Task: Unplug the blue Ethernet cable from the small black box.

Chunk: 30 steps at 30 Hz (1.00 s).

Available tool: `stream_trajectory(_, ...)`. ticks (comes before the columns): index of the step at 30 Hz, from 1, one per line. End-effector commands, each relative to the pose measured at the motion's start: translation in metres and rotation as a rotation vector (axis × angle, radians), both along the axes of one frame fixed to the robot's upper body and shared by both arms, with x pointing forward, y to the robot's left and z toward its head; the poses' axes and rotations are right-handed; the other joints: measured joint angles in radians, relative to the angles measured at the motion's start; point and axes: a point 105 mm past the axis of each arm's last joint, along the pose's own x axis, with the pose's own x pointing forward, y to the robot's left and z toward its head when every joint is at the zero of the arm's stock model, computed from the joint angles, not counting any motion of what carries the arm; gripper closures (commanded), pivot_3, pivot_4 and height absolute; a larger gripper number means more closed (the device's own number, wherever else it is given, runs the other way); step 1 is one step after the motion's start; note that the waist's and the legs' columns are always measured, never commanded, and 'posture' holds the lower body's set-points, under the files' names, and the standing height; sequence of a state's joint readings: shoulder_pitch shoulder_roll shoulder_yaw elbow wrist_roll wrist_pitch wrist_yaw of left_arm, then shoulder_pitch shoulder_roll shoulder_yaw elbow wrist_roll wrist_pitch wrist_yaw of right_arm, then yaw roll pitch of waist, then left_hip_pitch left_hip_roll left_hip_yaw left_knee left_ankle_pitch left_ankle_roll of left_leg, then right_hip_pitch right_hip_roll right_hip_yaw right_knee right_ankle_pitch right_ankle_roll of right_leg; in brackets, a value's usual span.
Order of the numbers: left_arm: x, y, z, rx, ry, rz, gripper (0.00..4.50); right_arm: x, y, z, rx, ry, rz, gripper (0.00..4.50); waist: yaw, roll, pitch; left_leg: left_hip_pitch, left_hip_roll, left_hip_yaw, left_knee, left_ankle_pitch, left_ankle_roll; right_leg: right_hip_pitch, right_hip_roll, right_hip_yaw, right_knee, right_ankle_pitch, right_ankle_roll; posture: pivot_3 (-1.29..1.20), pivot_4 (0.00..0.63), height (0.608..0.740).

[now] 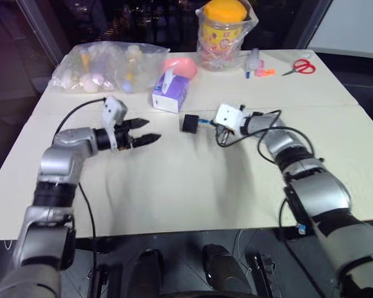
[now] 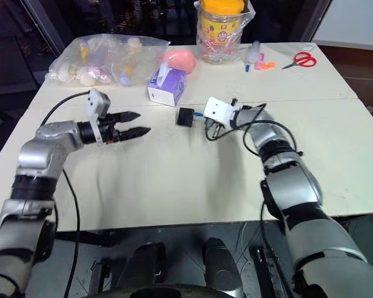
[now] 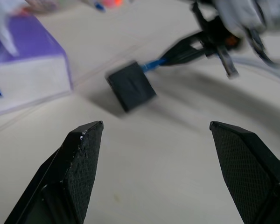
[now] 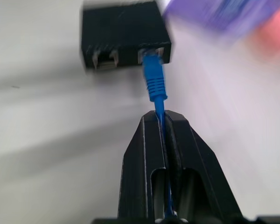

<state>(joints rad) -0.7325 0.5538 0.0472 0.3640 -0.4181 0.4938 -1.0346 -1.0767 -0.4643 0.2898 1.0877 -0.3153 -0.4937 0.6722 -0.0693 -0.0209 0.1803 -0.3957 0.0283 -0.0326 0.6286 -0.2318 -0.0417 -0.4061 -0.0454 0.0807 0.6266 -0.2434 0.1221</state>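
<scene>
- The right gripper point(image 4: 162, 122) has its two black fingers point(image 4: 140, 154) pinched together on the blue Ethernet cable point(image 4: 154, 81), gripping the thin cord just behind the ribbed boot of the plug.
- From those fingertips the plug runs toward twelve o'clock in the right wrist view and sits seated in one of the two ports on the face of the small black box point(image 4: 123, 30); the neighbouring port is empty.
- The left gripper point(image 1: 143, 131) hangs above the table point(image 1: 174, 186) with its fingers point(image 3: 81, 163) spread wide and nothing between them; the box lies ahead of it, well apart.
- In the head views the box point(image 1: 190, 123) hangs by its cable over the middle of the table, with the right gripper point(image 1: 214, 126) just beside it at three o'clock, the left gripper off at nine o'clock, and the purple tissue box point(image 1: 170, 93) close by at eleven o'clock.
- Judgement on the step in hand: the plug is not yet out, and the box looks light and unsecured, so a bare pull would likely drag it along.
- To do it well, the left fingers should close on the box's sides first, then the right should pull straight back along the plug's axis, not sideways.
- A latch tab may hold the plug; whether it is pressed I cannot tell.
</scene>
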Motion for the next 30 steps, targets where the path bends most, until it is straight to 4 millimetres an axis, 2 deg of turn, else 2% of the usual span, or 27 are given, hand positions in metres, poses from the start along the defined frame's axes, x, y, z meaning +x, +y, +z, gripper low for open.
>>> stream_trajectory(1,0.006,-0.015,0.018,-0.141,0.03,-0.112,0.67,-0.023,0.009,0.048,0.008,-0.296,0.146,4.48,0.0,0.0,0.0,0.0,0.0,0.0,0.0,0.0,0.0,0.0,0.0,0.0,0.0,0.0,0.0,0.0,0.15,0.74)
stream_trajectory(4,0.012,-0.042,0.027,-0.28,0.112,-0.26,0.67,-0.043,-0.002,0.069,0.024,-0.42,0.145,4.48,0.009,0.0,0.0,-0.002,0.0,-0.001,0.0,0.0,0.0,-0.001,0.0,-0.001,0.0,-0.001,0.001,0.0,0.15,0.74)
stream_trajectory(9,0.027,-0.059,0.032,-0.375,0.15,-0.28,0.67,-0.053,-0.009,0.082,0.076,-0.447,0.089,4.48,-0.005,-0.001,0.0,-0.001,-0.001,0.0,0.001,0.0,0.0,-0.001,0.0,0.001,0.0,-0.001,0.001,0.0,0.15,0.74)
stream_trajectory(14,0.03,-0.079,0.039,-0.422,0.154,-0.323,0.67,-0.064,-0.006,0.089,0.114,-0.441,0.076,4.48,0.001,-0.001,0.001,0.0,-0.001,-0.001,0.0,0.0,0.0,-0.001,0.001,0.001,0.001,-0.002,0.0,0.0,0.15,0.74)
stream_trajectory(17,0.032,-0.085,0.044,-0.468,0.154,-0.328,1.43,-0.069,-0.004,0.092,0.14,-0.433,0.07,4.5,0.002,-0.001,0.001,-0.002,-0.001,-0.001,0.001,0.0,0.0,-0.001,0.0,0.001,0.0,-0.001,0.001,0.0,0.15,0.74)
stream_trajectory(20,0.031,-0.09,0.044,-0.477,0.155,-0.339,2.62,-0.073,-0.002,0.093,0.152,-0.425,0.07,4.5,0.001,-0.001,0.001,-0.003,-0.001,-0.001,0.001,0.0,0.0,-0.001,0.0,0.001,-0.001,-0.002,0.001,0.0,0.15,0.74)
stream_trajectory(24,0.029,-0.092,0.043,-0.502,0.165,-0.356,3.97,-0.081,0.003,0.09,0.184,-0.389,0.078,4.5,0.003,-0.001,0.001,-0.002,-0.001,-0.001,0.001,0.0,0.0,-0.001,0.0,0.0,0.0,-0.002,0.001,0.0,0.15,0.74)
stream_trajectory(29,0.032,-0.09,0.041,-0.486,0.162,-0.33,4.02,-0.086,0.006,0.085,0.193,-0.346,0.082,4.5,0.003,-0.001,0.001,-0.003,-0.001,-0.001,0.001,0.0,0.0,-0.002,0.0,0.0,0.0,-0.001,0.001,0.0,0.15,0.74)
stream_trajectory(30,0.032,-0.09,0.04,-0.485,0.162,-0.325,4.02,-0.088,0.006,0.084,0.197,-0.325,0.086,4.2,0.003,-0.001,0.001,-0.003,-0.001,-0.001,0.001,0.0,0.0,-0.002,0.0,0.0,0.0,-0.002,0.001,0.0,0.15,0.74)
